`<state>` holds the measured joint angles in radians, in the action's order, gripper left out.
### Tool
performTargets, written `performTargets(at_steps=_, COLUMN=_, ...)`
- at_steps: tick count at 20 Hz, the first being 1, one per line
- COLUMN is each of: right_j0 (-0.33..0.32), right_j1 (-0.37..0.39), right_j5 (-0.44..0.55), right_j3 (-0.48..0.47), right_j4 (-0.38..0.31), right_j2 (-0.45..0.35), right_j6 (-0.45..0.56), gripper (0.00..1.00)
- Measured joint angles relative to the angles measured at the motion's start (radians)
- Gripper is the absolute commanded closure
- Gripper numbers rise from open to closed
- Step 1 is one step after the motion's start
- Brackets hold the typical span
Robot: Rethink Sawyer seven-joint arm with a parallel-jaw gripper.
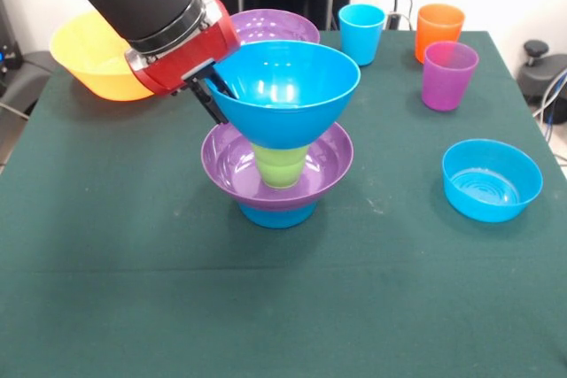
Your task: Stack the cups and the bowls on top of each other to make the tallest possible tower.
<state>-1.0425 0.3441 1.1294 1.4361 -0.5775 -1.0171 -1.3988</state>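
Mid-table stands the tower: a small blue bowl (277, 214) lowest, a wide purple bowl (232, 164) on it, and a lime green cup (283, 166) upright inside that. A large blue bowl (292, 86) sits on the green cup's top, tilted slightly. My gripper (215, 93) is shut on this bowl's left rim, one black finger inside and one outside. A yellow bowl (89, 59) lies at the back left, partly behind the arm. A second purple bowl (275, 24) is behind the tower.
A light blue cup (361, 33) and an orange cup (439, 31) stand at the back right, with a translucent purple cup (449, 75) just in front of them. Another small blue bowl (492, 181) rests near the right edge of the green cloth.
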Motion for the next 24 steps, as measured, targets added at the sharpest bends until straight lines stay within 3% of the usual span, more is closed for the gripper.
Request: performTargets(at_steps=24, right_j0=0.033, right_j1=0.041, right_j5=0.013, right_j3=0.000, right_j4=-0.011, right_j2=0.027, right_j6=0.000, gripper=1.00)
